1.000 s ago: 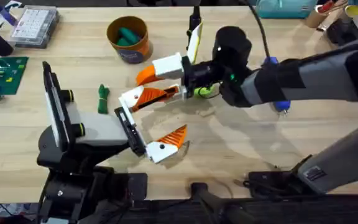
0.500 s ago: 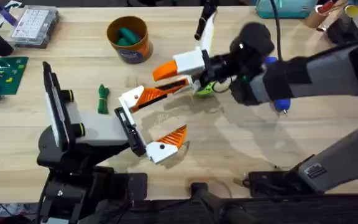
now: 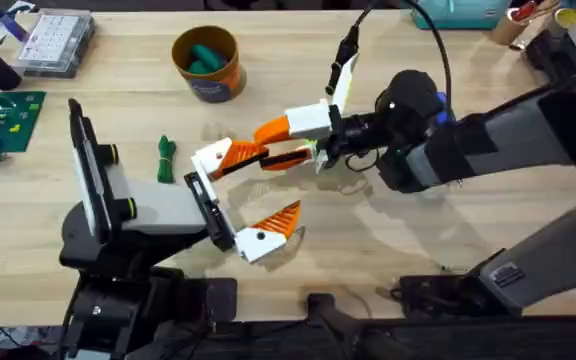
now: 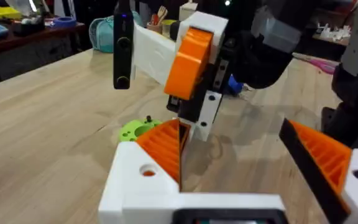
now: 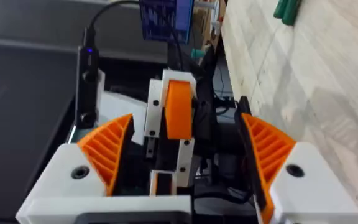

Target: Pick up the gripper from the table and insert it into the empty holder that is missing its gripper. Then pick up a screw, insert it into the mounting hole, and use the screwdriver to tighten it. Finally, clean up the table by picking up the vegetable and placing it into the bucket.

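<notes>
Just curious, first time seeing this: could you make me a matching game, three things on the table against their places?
Things:
1. the bucket
2. the vegetable
3. clear parts box

Places or states:
A. at the far left corner of the table
B. lying flat on bare wood
C. upright, with something green inside

Pairs: 1-C, 2-B, 3-A

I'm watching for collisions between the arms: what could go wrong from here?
The right gripper hangs open right beside the open left gripper, nearly at its upper orange finger. A small drift could bump that finger and shift it in its mount. The lime-green disc lies under the right gripper, so a low move might sweep it across the table.
</notes>
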Controlling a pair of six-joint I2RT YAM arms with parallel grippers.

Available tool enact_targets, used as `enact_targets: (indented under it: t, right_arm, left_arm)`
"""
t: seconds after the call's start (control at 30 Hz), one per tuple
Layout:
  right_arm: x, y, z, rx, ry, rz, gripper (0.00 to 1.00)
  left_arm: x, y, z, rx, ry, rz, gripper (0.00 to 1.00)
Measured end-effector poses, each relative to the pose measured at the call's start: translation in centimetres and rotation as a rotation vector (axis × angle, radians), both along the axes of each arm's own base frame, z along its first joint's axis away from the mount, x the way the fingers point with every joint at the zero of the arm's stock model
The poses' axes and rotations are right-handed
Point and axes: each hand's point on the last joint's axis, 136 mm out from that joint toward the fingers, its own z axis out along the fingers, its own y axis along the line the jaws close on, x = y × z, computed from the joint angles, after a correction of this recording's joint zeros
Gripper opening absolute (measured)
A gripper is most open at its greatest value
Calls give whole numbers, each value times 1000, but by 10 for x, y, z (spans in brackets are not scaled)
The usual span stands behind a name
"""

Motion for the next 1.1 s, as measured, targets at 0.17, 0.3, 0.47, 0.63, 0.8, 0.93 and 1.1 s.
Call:
enact_targets:
  t: [0.17,0.3,0.47,0.63,0.8,0.93,1.1]
  right_arm:
    - [2,5,5,6,7,4,993]
    - [1,10,5,-3,33,13,947]
    - [0,11,6,-4,42,16,864]
    - [-2,13,7,-5,53,24,777]
    - [-3,15,8,-3,57,30,605]
    - [-3,15,8,-4,66,30,471]
    - [-3,15,9,-3,66,31,108]
  left_arm:
    - [0,0,0,0,0,0,988]
    - [0,0,0,0,0,0,988]
    - [0,0,0,0,0,0,988]
    - [0,0,0,0,0,0,988]
    - [0,0,0,0,0,0,988]
    - [0,0,0,0,0,0,988]
    - [0,0,0,0,1,0,988]
